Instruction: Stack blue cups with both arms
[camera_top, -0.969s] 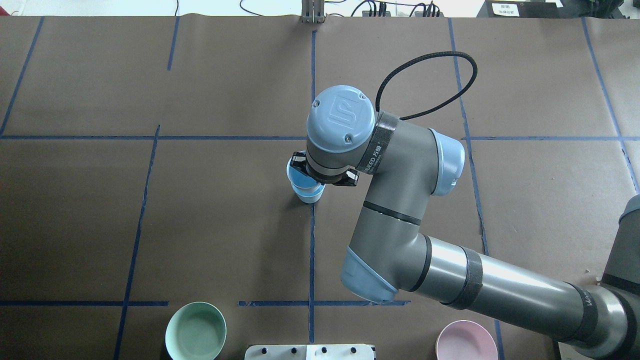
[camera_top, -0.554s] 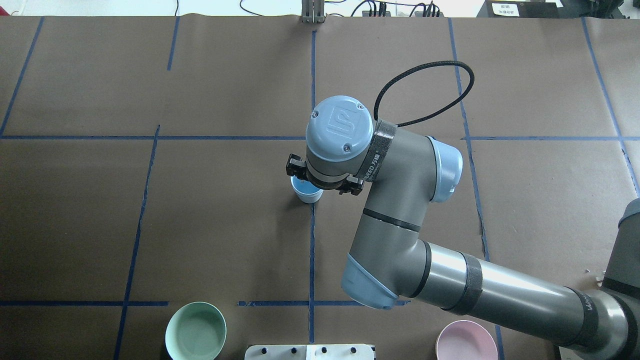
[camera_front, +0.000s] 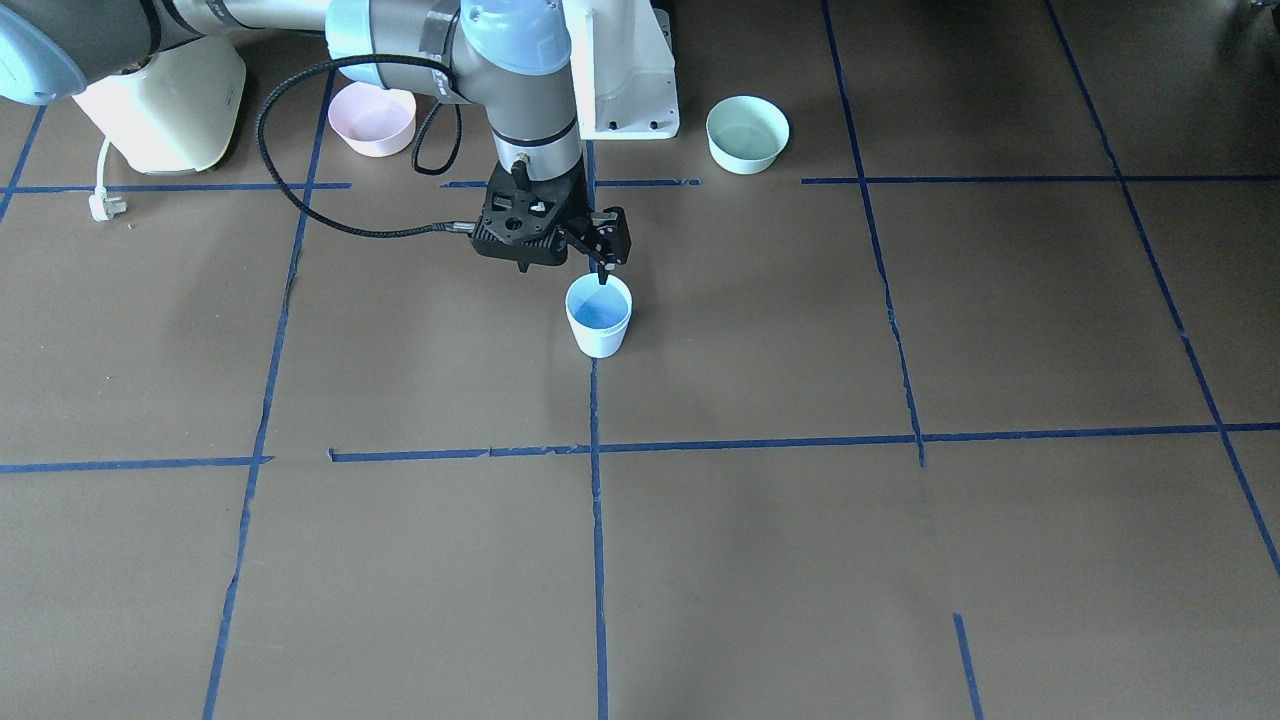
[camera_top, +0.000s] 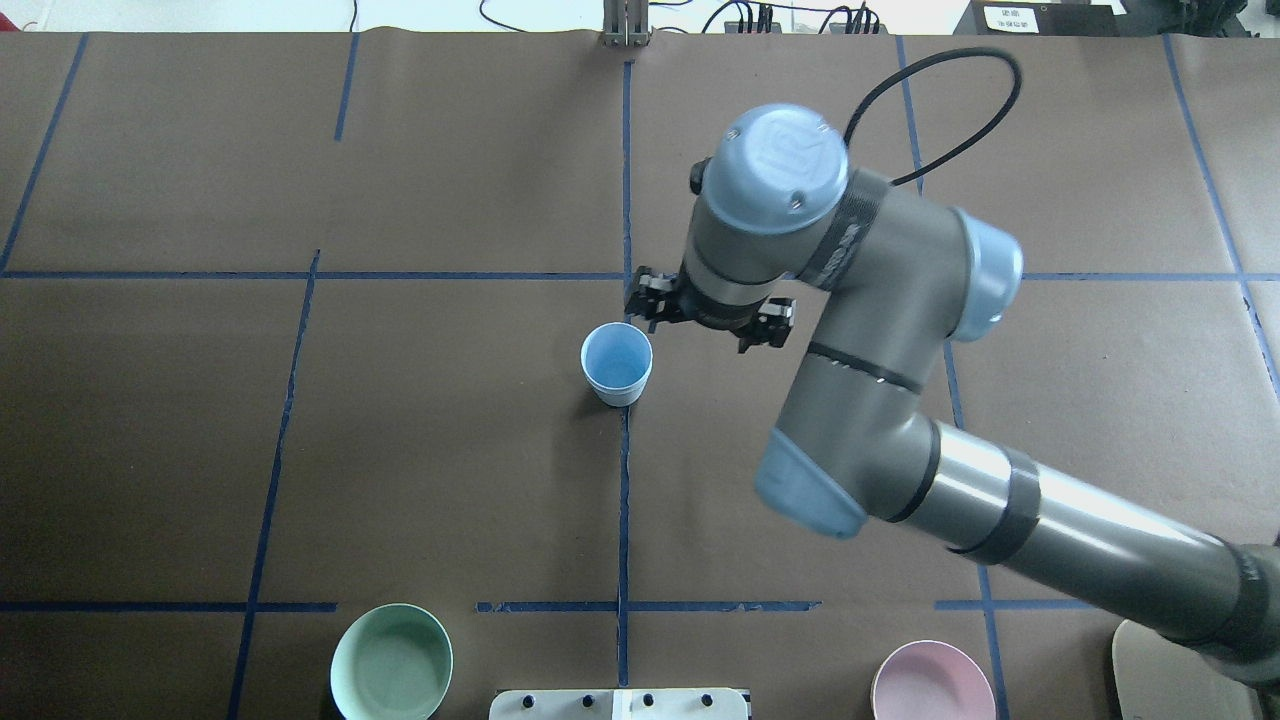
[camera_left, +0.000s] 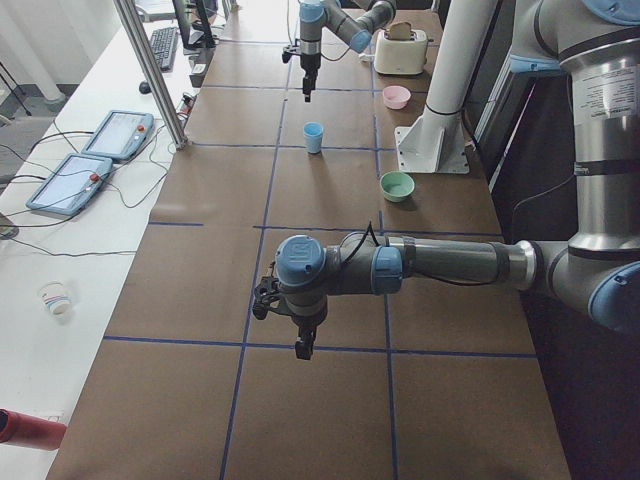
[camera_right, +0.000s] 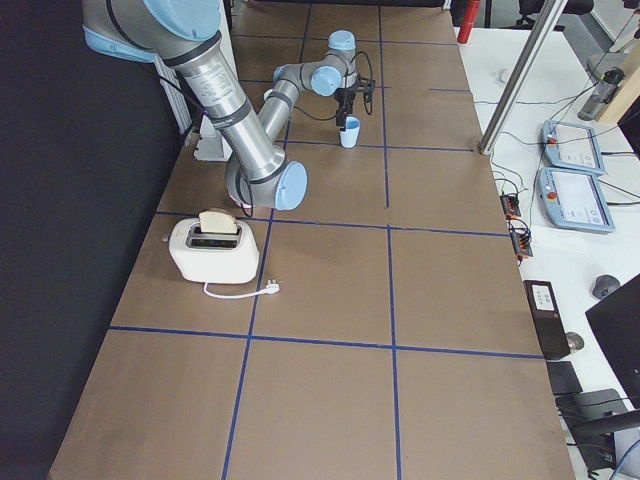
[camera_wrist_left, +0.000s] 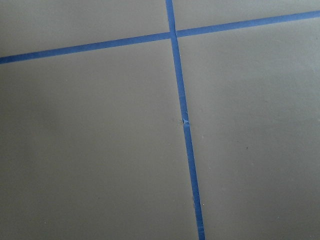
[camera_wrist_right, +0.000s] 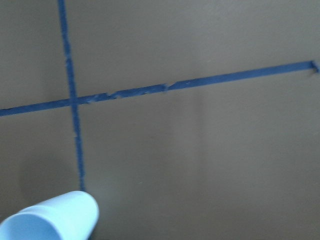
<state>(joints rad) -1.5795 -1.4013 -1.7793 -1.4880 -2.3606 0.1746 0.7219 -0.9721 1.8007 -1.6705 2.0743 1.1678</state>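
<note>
The blue cups (camera_top: 616, 363) stand upright at the table's middle, on a blue tape line. They read as one nested tumbler, so I cannot pick out the second cup. They also show in the front view (camera_front: 598, 318), the left view (camera_left: 313, 137), the right view (camera_right: 349, 133) and the right wrist view (camera_wrist_right: 50, 220). My right gripper (camera_top: 708, 318) is open and empty, hanging above and just beside the cups (camera_front: 560, 262). My left gripper (camera_left: 300, 345) hangs over bare table far from the cups, open and empty.
A mint-green bowl (camera_top: 391, 662) and a pink bowl (camera_top: 932, 682) sit near the robot's edge, either side of the white pedestal (camera_front: 620, 70). A toaster (camera_right: 213, 248) stands on the robot's right side. Blue tape lines grid the brown table.
My right gripper has let go of the upper cup, now seated in the lower one. It has opened, risen and moved right, clear of the cups.
</note>
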